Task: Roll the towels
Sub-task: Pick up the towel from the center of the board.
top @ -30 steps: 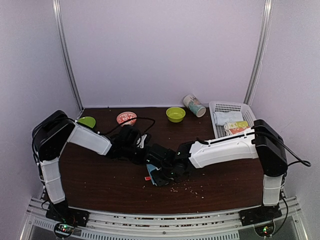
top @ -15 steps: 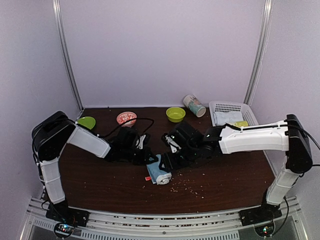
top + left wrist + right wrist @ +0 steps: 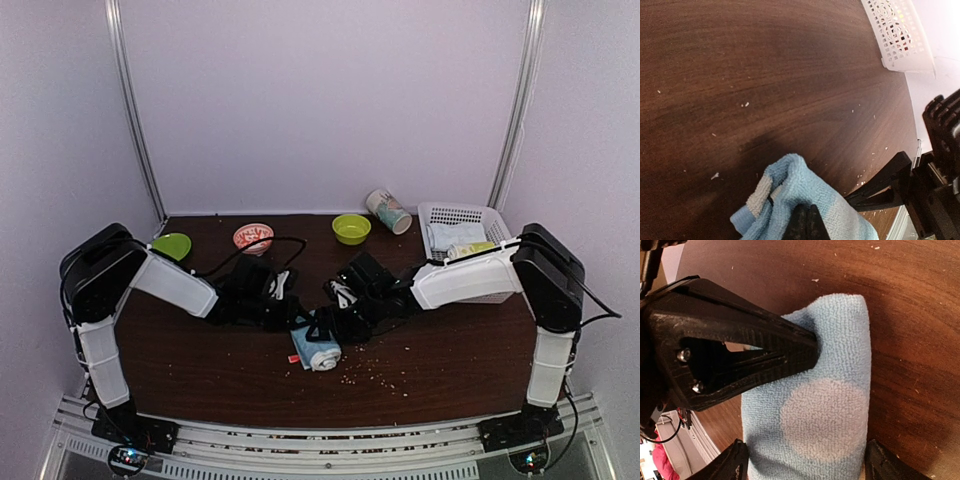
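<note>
Lying rolled near the middle of the counter (image 3: 200, 365), a little towards its near edge, the light blue towel (image 3: 320, 352) sits where both arms meet. The left fingers (image 3: 805, 225) are closed together, pinching a fold at the roll's far left end. The right fingers (image 3: 732, 462) are spread wide and straddle the roll, one just beside each side.

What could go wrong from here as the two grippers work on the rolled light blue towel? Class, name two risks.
1. The left gripper pinches the edge of the light blue towel; pulling away could unroll it.
2. The open right gripper straddles the towel right beside the left gripper; closing or shifting might knock the two together.
</note>
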You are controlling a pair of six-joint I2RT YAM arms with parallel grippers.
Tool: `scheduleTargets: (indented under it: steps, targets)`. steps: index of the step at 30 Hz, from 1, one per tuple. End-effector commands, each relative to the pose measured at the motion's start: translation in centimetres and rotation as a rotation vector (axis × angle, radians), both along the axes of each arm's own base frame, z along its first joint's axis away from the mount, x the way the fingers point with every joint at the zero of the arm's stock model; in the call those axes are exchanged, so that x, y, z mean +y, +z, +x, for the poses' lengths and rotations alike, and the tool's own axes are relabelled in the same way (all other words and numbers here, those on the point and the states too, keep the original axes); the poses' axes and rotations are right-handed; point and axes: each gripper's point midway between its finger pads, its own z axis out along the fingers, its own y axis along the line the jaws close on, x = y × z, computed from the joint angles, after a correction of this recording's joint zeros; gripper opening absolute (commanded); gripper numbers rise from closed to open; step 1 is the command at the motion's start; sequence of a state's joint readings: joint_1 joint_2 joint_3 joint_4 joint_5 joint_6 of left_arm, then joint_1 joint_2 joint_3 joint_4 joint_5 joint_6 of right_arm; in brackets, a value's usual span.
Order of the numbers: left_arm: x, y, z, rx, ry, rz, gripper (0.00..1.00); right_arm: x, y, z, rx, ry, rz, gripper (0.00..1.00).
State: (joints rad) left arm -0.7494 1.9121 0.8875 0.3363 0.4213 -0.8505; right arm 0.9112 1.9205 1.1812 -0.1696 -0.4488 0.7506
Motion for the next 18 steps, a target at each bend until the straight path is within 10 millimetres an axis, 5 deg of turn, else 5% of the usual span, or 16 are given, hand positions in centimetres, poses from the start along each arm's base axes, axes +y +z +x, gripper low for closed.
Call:
scheduleTargets:
  steps: [1,14,18]
  targets:
    - [3.3,-5.0,-2.6,0.126,0.02,0.174,0.0,1.0,-0.7,-0.1,0.007,0.003,-0.021,0.8]
    - [3.6,-4.8,-3.0,0.125,0.022,0.17,0.0,0.8,-5.6,-2.7,0.037,0.027,-0.248,0.71]
    - [4.0,-5.0,-3.2,0.125,0.023,0.175,0.0,1.8,-4.2,-3.0,0.03,0.02,-0.161,0.77]
